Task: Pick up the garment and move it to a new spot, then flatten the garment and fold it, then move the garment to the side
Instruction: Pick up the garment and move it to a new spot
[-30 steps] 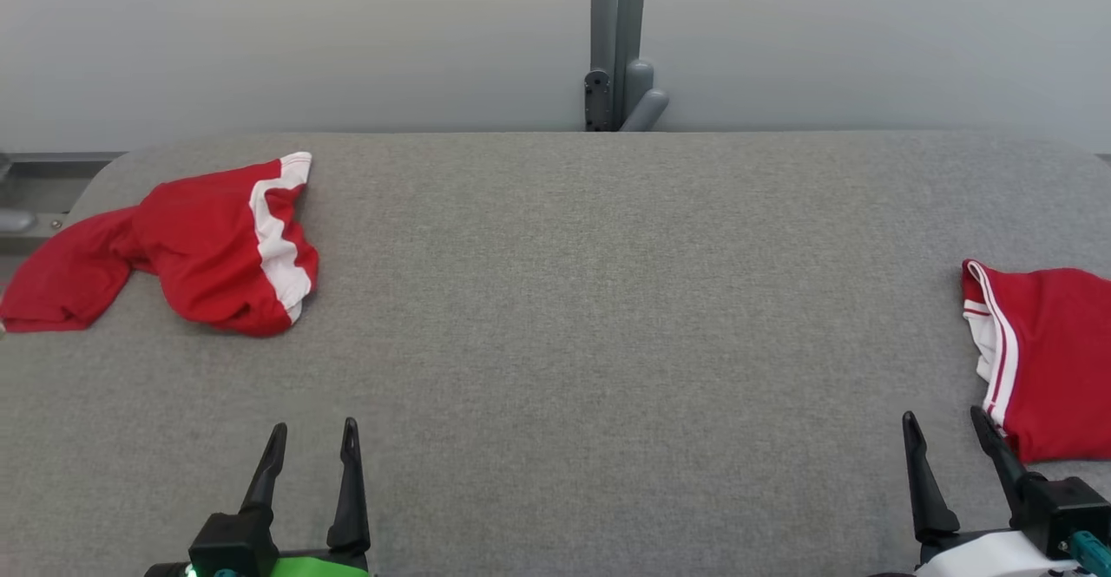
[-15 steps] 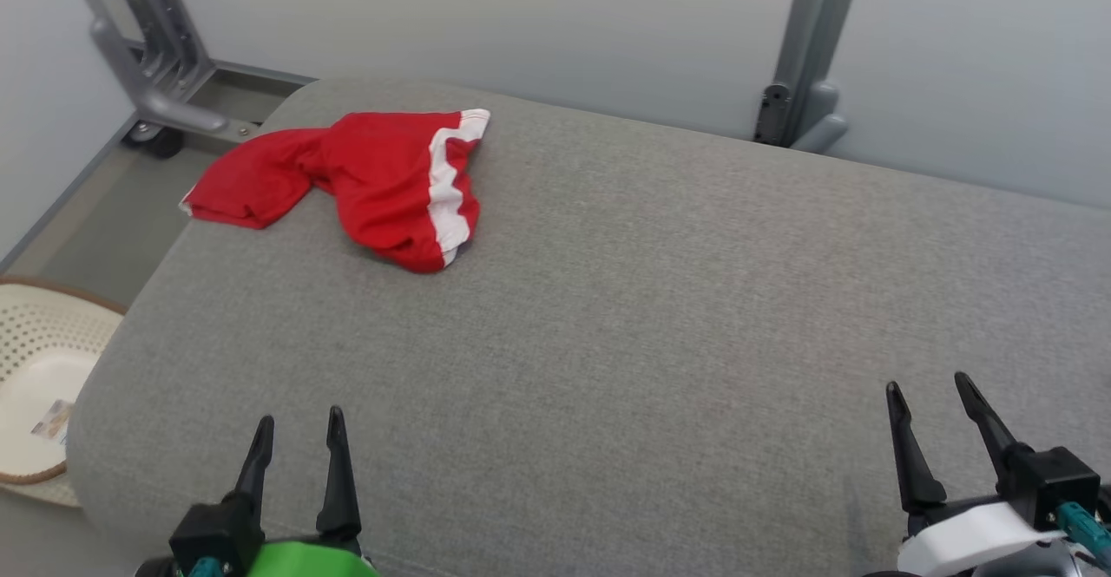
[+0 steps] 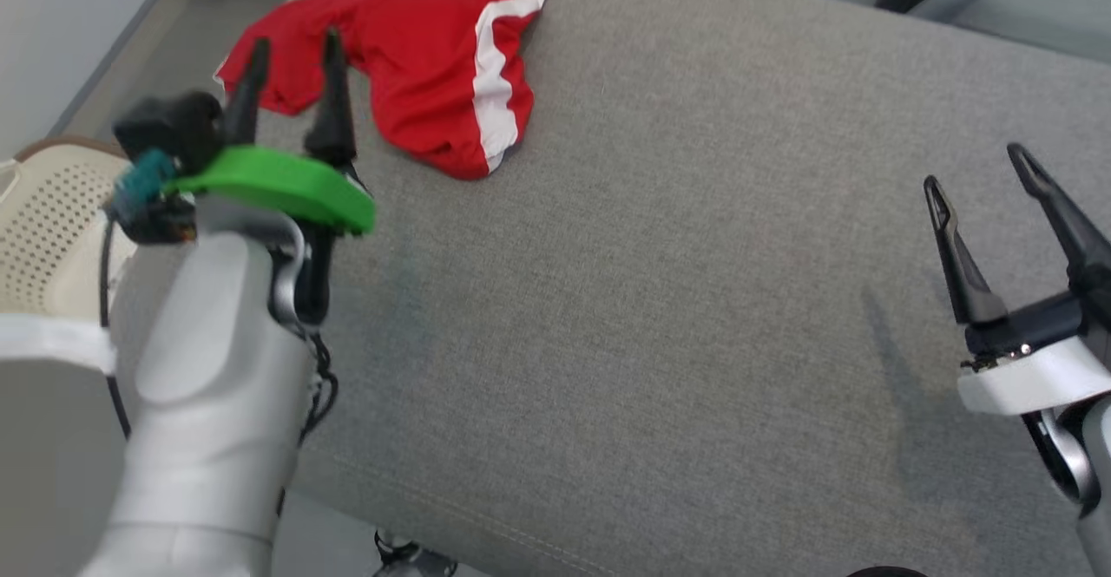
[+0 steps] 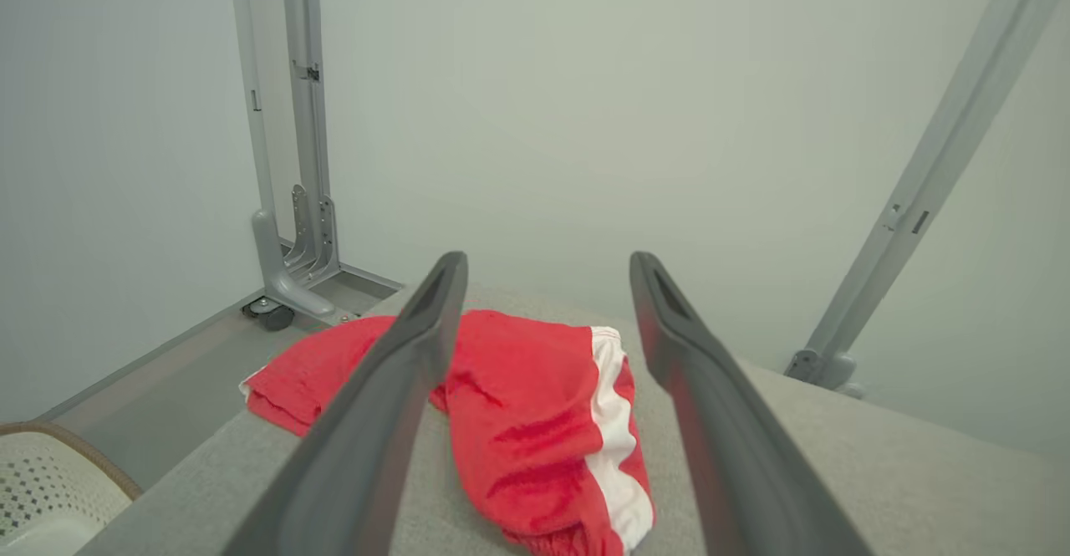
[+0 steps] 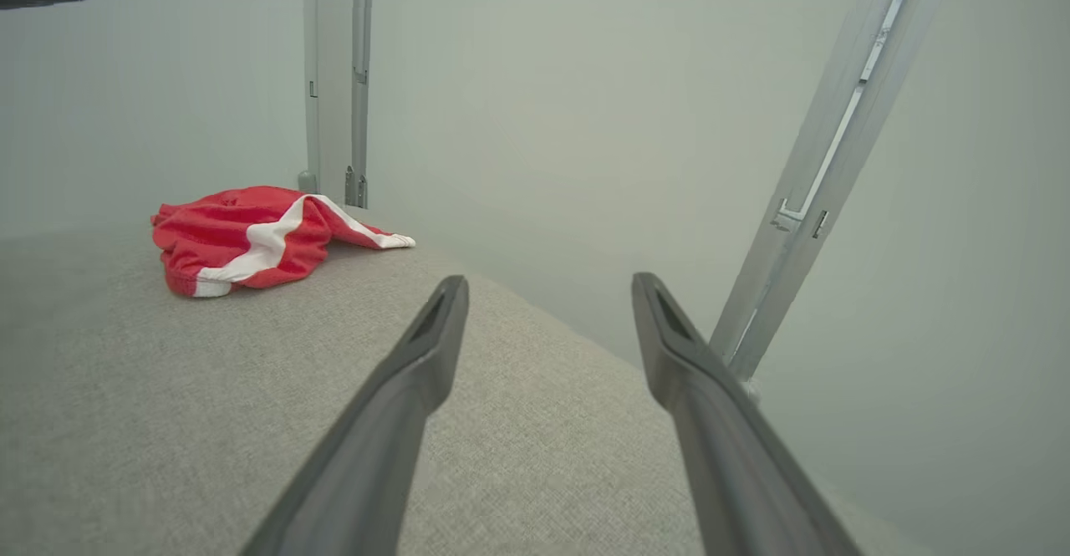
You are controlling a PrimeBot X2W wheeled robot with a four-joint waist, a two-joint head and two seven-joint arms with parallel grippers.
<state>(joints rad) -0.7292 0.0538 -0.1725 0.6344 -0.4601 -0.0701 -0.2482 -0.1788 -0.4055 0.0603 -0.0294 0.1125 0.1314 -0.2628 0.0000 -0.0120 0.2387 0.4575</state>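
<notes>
Head view has swung left: your left gripper (image 3: 293,39), fingers apart, now hovers near the red shorts (image 3: 434,65) at the grey table's (image 3: 651,299) far-left corner, right gripper (image 3: 974,167) likewise spread, so pickup looks next.

My head camera looks steeply down on the grey table (image 3: 694,343). Both wrist cameras skim low along it, sharing the red garment (image 4: 535,422), nearer in the left one.

soft, even, faintly shadowed light (head view slightly motion-blurred), with wide-angle bending at wrist-view edges.
</notes>
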